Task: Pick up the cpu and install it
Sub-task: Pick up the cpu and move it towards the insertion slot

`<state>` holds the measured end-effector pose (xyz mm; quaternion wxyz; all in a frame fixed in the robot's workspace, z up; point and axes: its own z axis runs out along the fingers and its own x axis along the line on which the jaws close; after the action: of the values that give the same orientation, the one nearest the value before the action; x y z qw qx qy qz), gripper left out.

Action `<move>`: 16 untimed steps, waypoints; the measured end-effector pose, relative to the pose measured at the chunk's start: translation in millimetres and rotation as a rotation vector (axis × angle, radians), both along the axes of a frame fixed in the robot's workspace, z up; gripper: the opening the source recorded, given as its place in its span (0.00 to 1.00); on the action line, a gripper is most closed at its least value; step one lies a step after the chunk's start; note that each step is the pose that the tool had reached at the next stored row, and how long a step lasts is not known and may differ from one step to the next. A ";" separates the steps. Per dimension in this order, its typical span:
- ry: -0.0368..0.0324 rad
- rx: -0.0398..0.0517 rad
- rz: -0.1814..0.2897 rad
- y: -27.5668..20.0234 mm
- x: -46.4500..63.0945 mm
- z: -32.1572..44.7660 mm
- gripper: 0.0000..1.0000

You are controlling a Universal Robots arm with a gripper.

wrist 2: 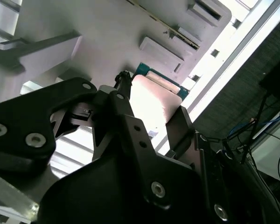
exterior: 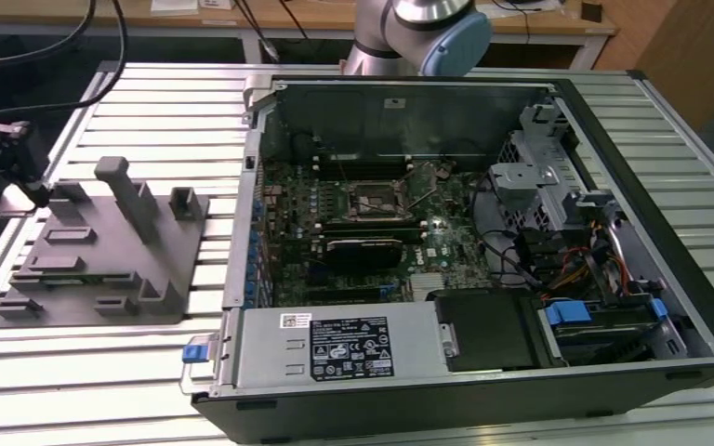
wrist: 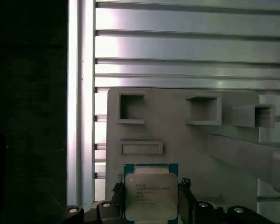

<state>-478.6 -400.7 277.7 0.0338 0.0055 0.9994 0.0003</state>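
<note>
Jaws clamp cpu (wrist: pixel 151 196) | tray (wrist: pixel 177 140) behind | exterior view: PC case (exterior: pixel 407 107) open

gripper (wrist: pixel 151 198) facing down | fingers (wrist: pixel 186 198) clamped on cpu (wrist: pixel 151 189), one each side

Open computer case (exterior: pixel 456 404) lies on slatted metal table (exterior: pixel 109 390). Grey tray (exterior: pixel 103 251) just beside case, on the exterior view's left. Gripper (exterior: pixel 22 186) over tray edge farthest from case. Robot arm base (exterior: pixel 413 32) behind case. Socket (exterior: pixel 370 198) mid-case on motherboard (exterior: pixel 456 242).
</note>
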 end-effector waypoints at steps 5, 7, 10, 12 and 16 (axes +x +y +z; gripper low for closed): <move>-0.0054 -0.0001 0.000 0.0 0.0 17.0 0.54; -0.0075 0.0000 0.000 0.0 0.0 23.7 0.54; -0.0107 0.0000 0.000 0.1 0.0 33.6 0.54; -0.0124 -0.0001 0.000 0.1 0.0 40.7 0.54; -0.0163 0.0000 0.000 0.1 0.0 53.8 0.54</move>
<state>-478.6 -400.6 331.5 0.0419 0.0055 0.9991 0.0003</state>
